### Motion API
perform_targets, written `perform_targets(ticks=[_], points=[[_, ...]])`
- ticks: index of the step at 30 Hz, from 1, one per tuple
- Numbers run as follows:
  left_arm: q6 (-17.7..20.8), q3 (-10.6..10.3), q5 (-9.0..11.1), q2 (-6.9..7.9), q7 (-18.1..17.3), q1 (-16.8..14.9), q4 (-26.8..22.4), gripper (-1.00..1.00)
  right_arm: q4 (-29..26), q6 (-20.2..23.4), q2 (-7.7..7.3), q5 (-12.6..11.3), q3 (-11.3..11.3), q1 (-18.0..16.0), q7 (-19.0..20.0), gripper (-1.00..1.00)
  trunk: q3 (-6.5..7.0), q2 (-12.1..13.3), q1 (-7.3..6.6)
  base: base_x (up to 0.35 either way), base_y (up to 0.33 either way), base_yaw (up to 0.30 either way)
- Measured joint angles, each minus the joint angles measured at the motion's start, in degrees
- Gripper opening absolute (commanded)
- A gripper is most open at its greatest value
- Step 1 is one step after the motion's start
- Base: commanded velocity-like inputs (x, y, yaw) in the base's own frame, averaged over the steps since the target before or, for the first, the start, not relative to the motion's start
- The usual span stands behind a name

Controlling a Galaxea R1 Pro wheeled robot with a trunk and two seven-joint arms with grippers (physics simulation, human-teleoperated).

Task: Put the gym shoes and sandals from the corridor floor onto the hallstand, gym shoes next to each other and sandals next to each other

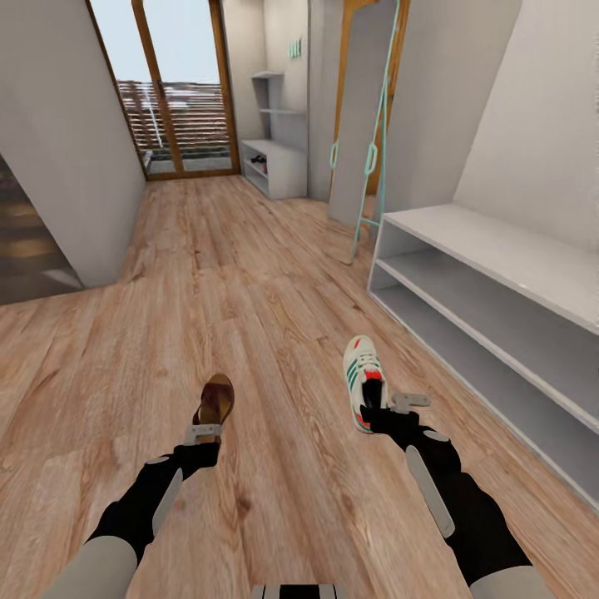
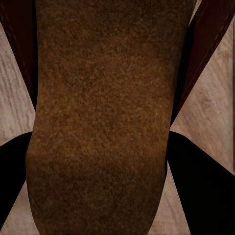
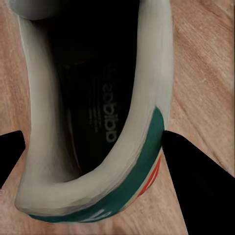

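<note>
head view: each end effector gripping one shoe above the corridor floor

left end effector [image 1: 205, 439] clamped on the heel end of a brown sandal [image 1: 215, 401], toe pointing away from the robot. in the left wrist view, sandal [image 2: 100, 117] seen close up as a broad brown suede-like surface running between the two dark fingers [image 2: 200, 191], both pressed against its sides, with floor planks visible beyond it.

right end effector [image 1: 384, 413] closed around the heel of a white gym shoe [image 1: 363, 378] with green stripes and a red-orange tongue, toe likewise pointing away. in the right wrist view, gym shoe [image 3: 98, 161] seen from behind and above: dark inside, pale collar, green band and a sliver of red at the heel, one dark finger [image 3: 196, 181] at each side of the heel.

sandal and gym shoe well apart, side by side ahead of the robot, over the light brown wood-plank corridor floor [image 1: 249, 274]; cannot tell whether either sole touches it.

just to the right, a plain white bench [image 1: 499, 291] with two long open bays along the wall. farther down the corridor on the same side, a leaning mirror [image 1: 362, 116] with a teal frame, then the pale hallstand [image 1: 279, 162] with stepped wall shelves above, next to a wood-framed glass door [image 1: 179, 83].
</note>
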Motion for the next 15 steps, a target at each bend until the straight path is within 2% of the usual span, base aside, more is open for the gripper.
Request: perform_targets(ticks=[5,15], points=[[0.00,0.03,-0.02,0.00,0.00,0.01,0.01,-1.00,-0.01,0.00,-0.03,0.04,0.00,0.00,0.02,-1.00,0.47,0.00,0.00,0.000,0.000,0.000],[0.01,0.02,0.01,0.00,0.00,0.00,0.00,-1.00,-0.02,0.00,-0.03,0.11,-0.01,-0.01,0.02,-1.00,3.63,0.13,-0.26,0.000,0.000,0.000]])
